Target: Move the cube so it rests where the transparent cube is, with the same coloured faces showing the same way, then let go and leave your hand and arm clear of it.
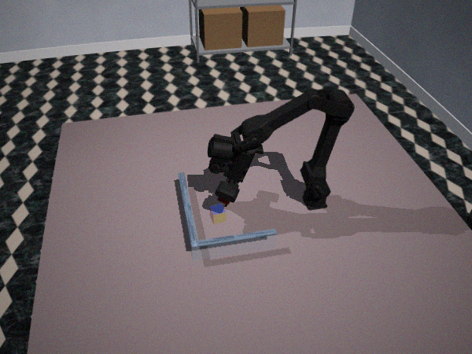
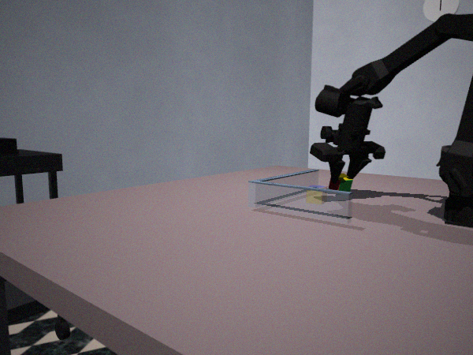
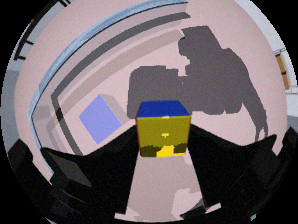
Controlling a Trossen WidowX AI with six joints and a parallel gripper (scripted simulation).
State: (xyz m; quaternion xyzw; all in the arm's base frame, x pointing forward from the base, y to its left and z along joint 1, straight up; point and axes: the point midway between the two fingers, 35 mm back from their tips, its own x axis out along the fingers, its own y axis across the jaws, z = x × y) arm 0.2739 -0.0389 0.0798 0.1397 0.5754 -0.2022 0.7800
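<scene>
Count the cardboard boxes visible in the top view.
2. Both sit side by side on the metal shelf rack against the far wall: left box, right box. Upper shelves are cropped, so more may be hidden.
</scene>
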